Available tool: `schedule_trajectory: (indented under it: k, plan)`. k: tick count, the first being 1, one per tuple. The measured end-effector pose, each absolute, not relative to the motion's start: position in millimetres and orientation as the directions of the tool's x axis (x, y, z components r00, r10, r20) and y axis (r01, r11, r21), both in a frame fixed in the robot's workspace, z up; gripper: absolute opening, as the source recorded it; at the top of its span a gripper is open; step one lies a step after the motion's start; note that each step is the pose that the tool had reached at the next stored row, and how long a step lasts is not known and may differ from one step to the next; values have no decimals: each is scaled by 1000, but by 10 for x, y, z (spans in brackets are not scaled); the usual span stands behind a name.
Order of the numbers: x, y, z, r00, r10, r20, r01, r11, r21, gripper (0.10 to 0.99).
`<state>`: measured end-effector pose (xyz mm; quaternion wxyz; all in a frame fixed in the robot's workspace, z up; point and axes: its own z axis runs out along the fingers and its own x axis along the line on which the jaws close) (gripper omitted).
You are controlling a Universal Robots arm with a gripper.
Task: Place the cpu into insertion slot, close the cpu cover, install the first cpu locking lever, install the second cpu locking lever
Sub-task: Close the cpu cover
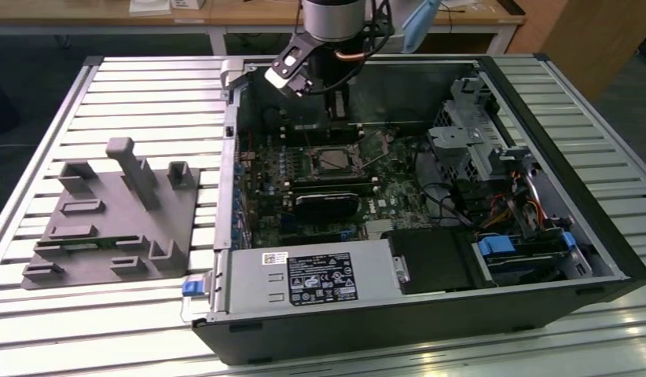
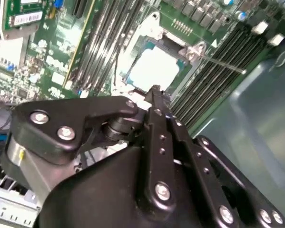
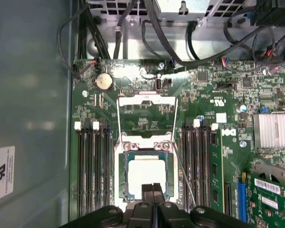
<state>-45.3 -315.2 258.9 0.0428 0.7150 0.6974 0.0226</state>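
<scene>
The pincer [image 3: 152, 186] hangs down inside the open case [image 1: 407, 314], its two black fingers pressed together with nothing between them. The tips sit just over one edge of the cpu [image 3: 147, 175]; whether they touch it I cannot tell.

The cpu lies flat in the insertion slot [image 3: 125, 176], pale metal face up, its sides square with the slot's silvery rim. It is near enough square, so it has no real long axis. Its edges run in line with the black memory slots [image 3: 92, 166] on either side.

The cpu cover [image 3: 147, 99] is swung open, clear of the cpu. It is hinged at the edge of the slot farthest from the pincer and reaches out toward the coin battery [image 3: 104, 81], its length in line with the memory slots. A thin wire lever [image 3: 184, 175] slants away from the slot's side, between it and the nearer memory slots.

The case lies on its side on the slatted table [image 1: 144, 86], with a grey fixture [image 1: 103, 220] beside it, to the exterior view's left.
</scene>
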Motion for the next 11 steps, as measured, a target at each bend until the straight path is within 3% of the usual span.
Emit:
schedule_trajectory:
  k: [11]
  plan:
    - [-41,-3138,2590,26,999,-28,996,-23,91,106]
